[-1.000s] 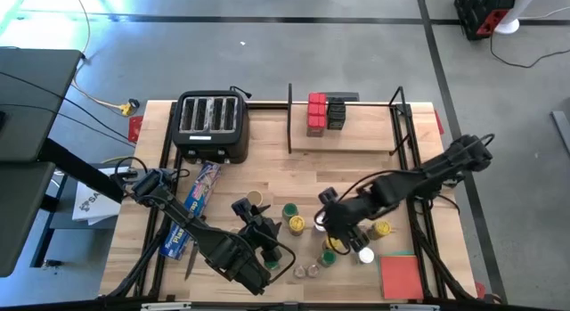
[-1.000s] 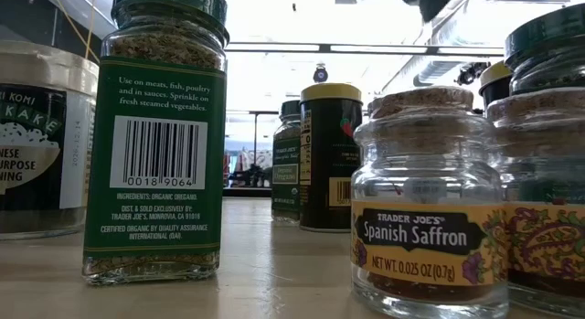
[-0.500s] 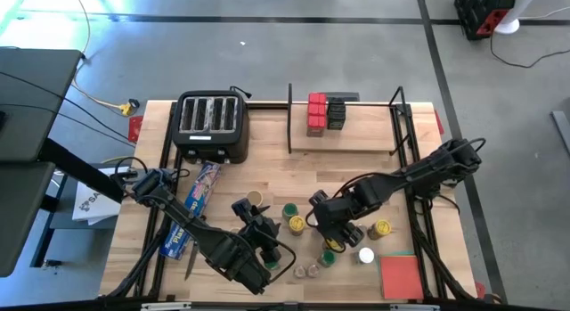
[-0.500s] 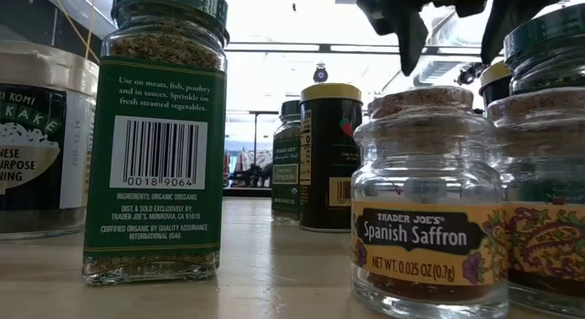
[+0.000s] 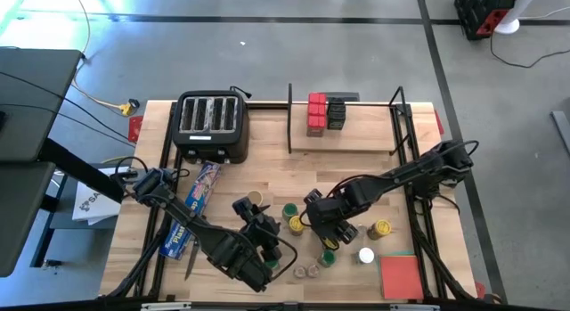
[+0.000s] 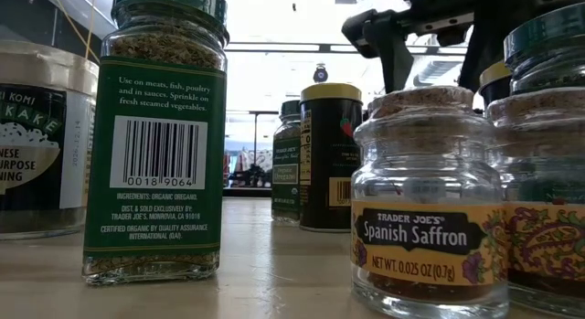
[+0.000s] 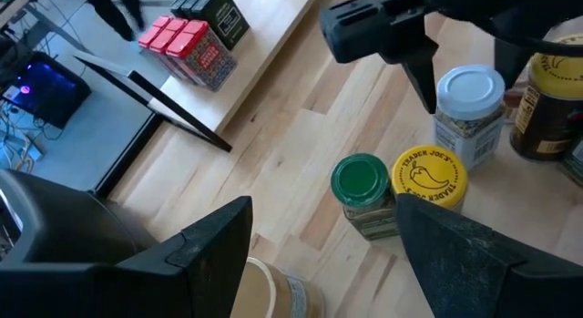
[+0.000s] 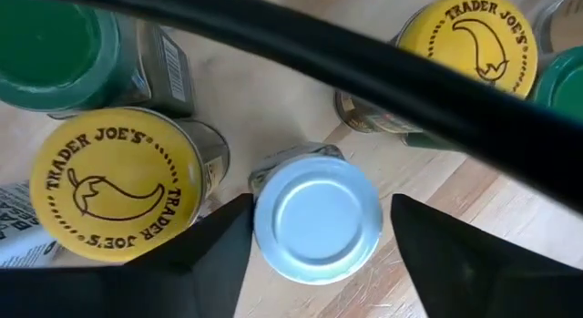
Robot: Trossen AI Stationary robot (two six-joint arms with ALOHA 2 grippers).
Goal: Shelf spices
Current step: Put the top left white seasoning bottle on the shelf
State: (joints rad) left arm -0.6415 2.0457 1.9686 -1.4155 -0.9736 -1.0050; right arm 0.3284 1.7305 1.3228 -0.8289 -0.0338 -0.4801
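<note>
The spices stand in a cluster near the table's front middle: green-lidded jars (image 5: 289, 210), yellow-lidded jars (image 5: 381, 228), a white-lidded jar (image 5: 366, 255) and tiny clear jars (image 5: 306, 272). My right gripper (image 8: 319, 263) is open and points down, its fingers standing either side of a pale-lidded jar (image 8: 317, 218) without a touch that shows. That jar (image 7: 469, 108) stands upright on the table. My left gripper (image 7: 337, 254) hovers open near the front middle, close to a tan-lidded jar (image 5: 256, 199). The shelf (image 5: 343, 140) at the far edge holds red tins (image 5: 316, 113) and black boxes (image 5: 336, 113).
A black toaster (image 5: 212, 124) stands at the far left, and a long blue box (image 5: 191, 208) lies beside my left arm. A flat red pad (image 5: 401, 275) lies at the front right. Bare wood lies between the jars and the shelf.
My right gripper has gone down and toward the table's left edge, rolling a little. It now stands low over the jar cluster with its fingers around the pale-lidded jar. The jars have kept their places.
</note>
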